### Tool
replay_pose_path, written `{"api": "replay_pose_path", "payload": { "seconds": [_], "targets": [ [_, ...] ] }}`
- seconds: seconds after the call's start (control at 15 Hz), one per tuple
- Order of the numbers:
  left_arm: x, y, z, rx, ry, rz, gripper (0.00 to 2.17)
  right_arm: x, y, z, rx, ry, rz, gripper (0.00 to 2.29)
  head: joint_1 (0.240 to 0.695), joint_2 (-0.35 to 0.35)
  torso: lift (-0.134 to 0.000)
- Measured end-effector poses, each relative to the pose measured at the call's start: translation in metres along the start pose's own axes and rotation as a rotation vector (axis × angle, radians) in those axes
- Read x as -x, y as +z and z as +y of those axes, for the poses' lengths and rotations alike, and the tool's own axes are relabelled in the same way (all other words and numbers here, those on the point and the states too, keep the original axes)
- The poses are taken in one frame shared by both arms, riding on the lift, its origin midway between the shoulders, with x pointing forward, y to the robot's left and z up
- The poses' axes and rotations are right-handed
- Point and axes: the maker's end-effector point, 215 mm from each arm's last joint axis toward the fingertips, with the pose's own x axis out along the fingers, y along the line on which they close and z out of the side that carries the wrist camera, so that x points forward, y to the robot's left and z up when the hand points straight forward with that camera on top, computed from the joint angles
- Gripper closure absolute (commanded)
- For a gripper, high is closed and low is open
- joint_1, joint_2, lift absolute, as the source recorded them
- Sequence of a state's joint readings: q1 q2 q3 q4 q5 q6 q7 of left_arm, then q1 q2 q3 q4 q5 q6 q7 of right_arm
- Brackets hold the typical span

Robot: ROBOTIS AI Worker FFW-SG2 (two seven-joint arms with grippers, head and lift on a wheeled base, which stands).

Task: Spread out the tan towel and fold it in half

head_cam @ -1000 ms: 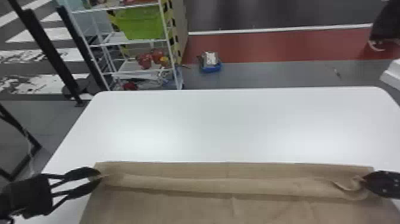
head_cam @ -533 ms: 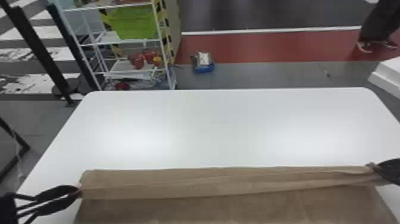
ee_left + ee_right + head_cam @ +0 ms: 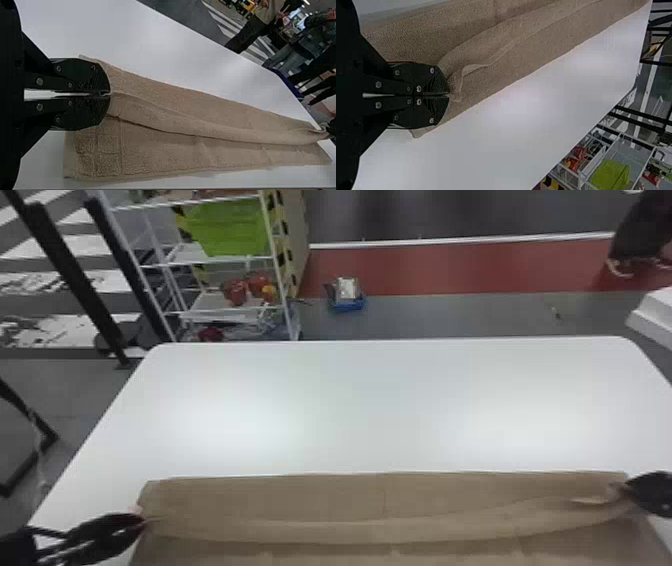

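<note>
In the head view my left gripper is shut on the left end of the tan towel's raised edge, and my right gripper pinches its right end. The towel lies wide across the near part of the table, with a sagging fold strung between both grippers. In the left wrist view the left gripper holds a thin bit of the towel, with more cloth on both sides of the fold. The right wrist view has the right gripper closed on a bunched, creased corner of the towel.
The white table extends beyond the towel to its far edge. Behind it, on the floor, stand a white rack with a green bin and a small blue item. A white object is at the far right.
Since half a second ago, the grippers have stayed at about the same height, and the held fold sags more. Both grippers still hold the cloth.
</note>
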State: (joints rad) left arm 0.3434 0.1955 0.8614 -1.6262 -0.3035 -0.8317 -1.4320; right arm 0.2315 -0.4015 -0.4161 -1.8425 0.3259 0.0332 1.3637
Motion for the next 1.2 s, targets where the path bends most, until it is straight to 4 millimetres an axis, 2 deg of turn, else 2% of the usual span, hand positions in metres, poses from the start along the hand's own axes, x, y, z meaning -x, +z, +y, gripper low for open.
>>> {"api": "replay_pose_path", "payload": {
  "seconds": [0.2,0.33,0.6,0.87,1.2],
  "targets": [
    [0.012,0.011,-0.009,-0.031,-0.005,0.005,1.09,0.022,0.011,-0.023,0.017,-0.060,0.001,1.43,0.695,0.094,-0.134],
    [0.013,0.015,-0.019,-0.039,-0.026,0.004,1.09,0.023,0.004,-0.018,0.029,-0.052,0.026,1.43,0.695,0.076,-0.134],
    [0.005,0.020,-0.034,-0.037,-0.060,-0.008,1.09,0.008,-0.022,0.001,0.060,0.002,0.089,1.43,0.695,0.057,-0.134],
    [0.000,0.019,-0.041,-0.040,-0.084,-0.004,1.09,0.002,-0.024,0.006,0.066,0.018,0.095,1.43,0.695,0.056,-0.134],
    [0.006,0.011,-0.047,-0.052,-0.103,0.019,1.04,0.000,-0.024,0.009,0.066,0.025,0.095,1.43,0.695,0.074,-0.134]
  ]
}}
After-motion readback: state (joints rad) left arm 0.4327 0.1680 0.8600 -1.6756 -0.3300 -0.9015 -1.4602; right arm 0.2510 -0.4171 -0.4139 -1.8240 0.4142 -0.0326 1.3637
